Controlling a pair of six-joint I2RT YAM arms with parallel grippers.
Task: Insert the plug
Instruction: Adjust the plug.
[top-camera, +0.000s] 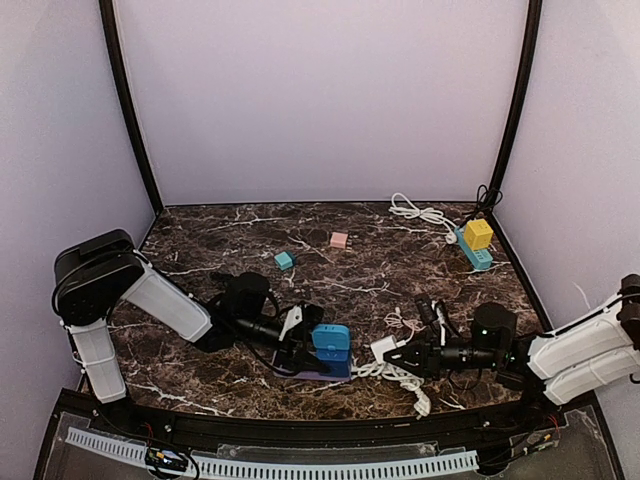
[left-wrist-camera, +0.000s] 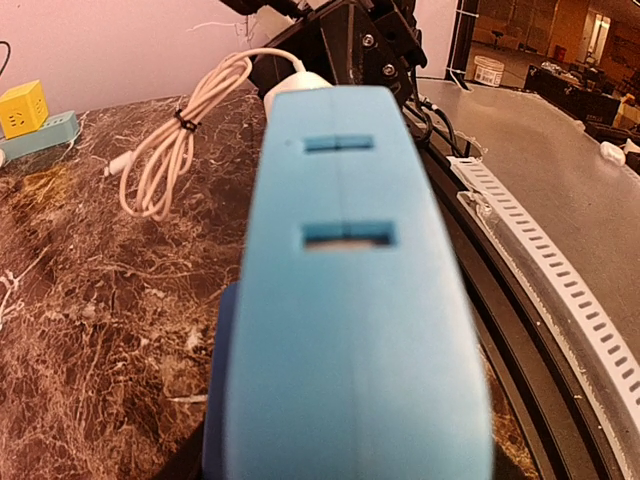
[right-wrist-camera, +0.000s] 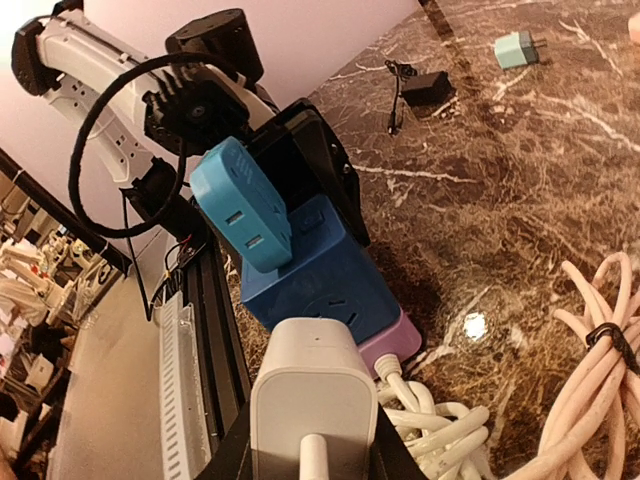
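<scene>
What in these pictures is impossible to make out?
- Left wrist view: the light blue socket block fills the middle of the frame, is blurred at its near end, and hides most of the white plug behind it.
- Right wrist view: the plug's prongs are hidden by its own body.
- Top view: the pink piece is too small to identify.

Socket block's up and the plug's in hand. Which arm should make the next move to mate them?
Right. The right tool grips the white plug, which already faces the slots of the light-blue socket block. The left tool only holds that block, so it is better kept as the brace.
</scene>
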